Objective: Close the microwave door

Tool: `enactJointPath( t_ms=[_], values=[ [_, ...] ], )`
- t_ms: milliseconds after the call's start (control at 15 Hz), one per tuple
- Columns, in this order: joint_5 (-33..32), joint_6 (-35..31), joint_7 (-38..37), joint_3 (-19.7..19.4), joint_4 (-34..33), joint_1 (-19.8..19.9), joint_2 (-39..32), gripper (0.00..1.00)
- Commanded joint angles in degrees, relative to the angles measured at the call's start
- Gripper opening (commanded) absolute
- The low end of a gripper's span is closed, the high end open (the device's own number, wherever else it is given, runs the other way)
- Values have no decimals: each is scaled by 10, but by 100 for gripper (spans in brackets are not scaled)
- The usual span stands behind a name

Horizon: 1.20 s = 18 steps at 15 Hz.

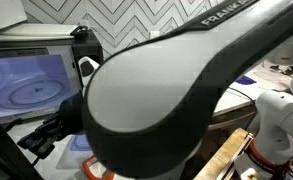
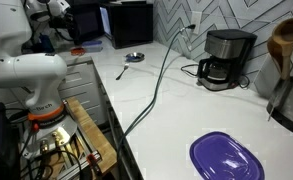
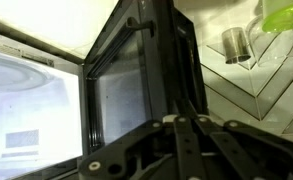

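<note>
Filling most of an exterior view, 1 pale arm link (image 1: 156, 90) stretches left and hides the counter. At far left, the microwave (image 1: 31, 85) shows its lit cavity, cut off by the frame. In the wrist view, the microwave door (image 3: 136, 90) stands open beside the cavity. The gripper (image 3: 181, 135) sits close to the door, and its dark linkage leaves the jaw opening and any grasp unreadable.

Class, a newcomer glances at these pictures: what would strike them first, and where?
In an exterior view the pale robot arm fills the foreground, the open microwave behind it at picture left. The wrist view shows the microwave door standing open, close up. A bright purple dish lies on the white counter.
</note>
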<state>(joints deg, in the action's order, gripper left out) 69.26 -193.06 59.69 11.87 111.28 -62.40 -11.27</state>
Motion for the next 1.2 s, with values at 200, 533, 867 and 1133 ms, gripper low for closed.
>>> enactJointPath(
  t_ms=[200,533,867,1133],
  values=[
    [-153,59,-164,29,64,48,56,0],
    [-71,130,-84,39,16,50,54,0],
    [-47,148,-43,35,-4,54,42,0],
    [-29,143,-8,37,-23,63,24,0]
  ],
)
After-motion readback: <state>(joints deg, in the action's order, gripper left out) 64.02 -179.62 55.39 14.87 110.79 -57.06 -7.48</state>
